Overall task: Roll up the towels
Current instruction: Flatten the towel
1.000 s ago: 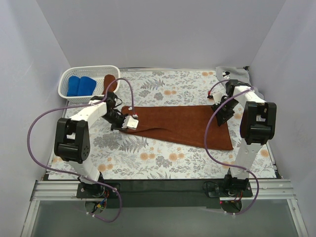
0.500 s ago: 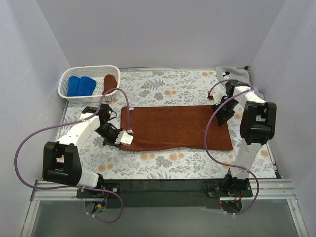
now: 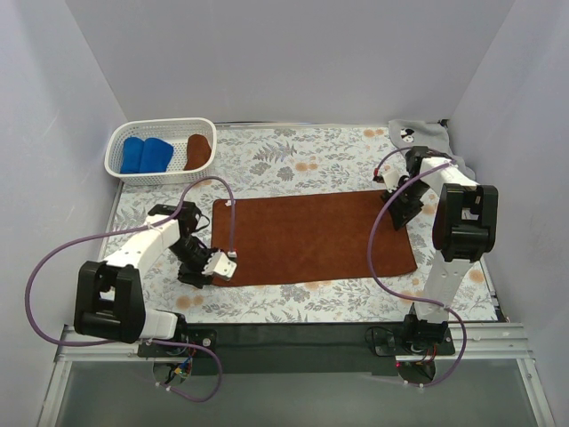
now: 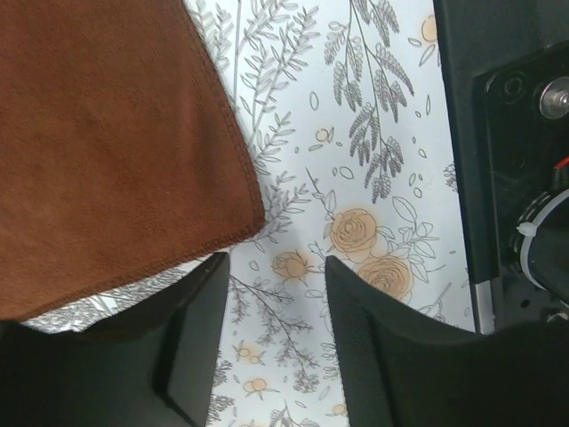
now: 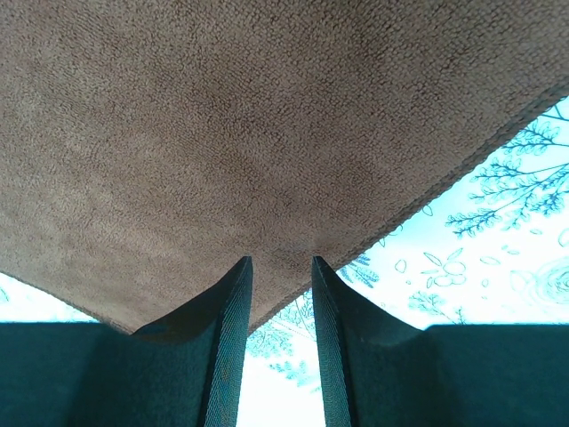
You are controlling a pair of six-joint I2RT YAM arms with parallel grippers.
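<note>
The left hand (image 4: 276,267) stands part open and empty, just off the near left corner of the brown towel (image 3: 311,236). That towel lies flat and smooth in the middle of the surface (image 3: 293,156). The right hand (image 5: 280,262), narrow, hovers open over its far right edge. Spreading looks done and rolling not yet begun; next, a short edge must be gripped and turned over itself. Beyond, blue rolls (image 3: 147,154) and a brown roll (image 3: 197,149) sit in the basket (image 3: 120,147). A grey towel (image 3: 413,133) lies far right.

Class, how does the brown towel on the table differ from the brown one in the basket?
The table towel lies spread flat; the basket towel is rolled. The table towel covers a wide patch; the basket towel is a compact bundle. Both are rust-brown.
</note>
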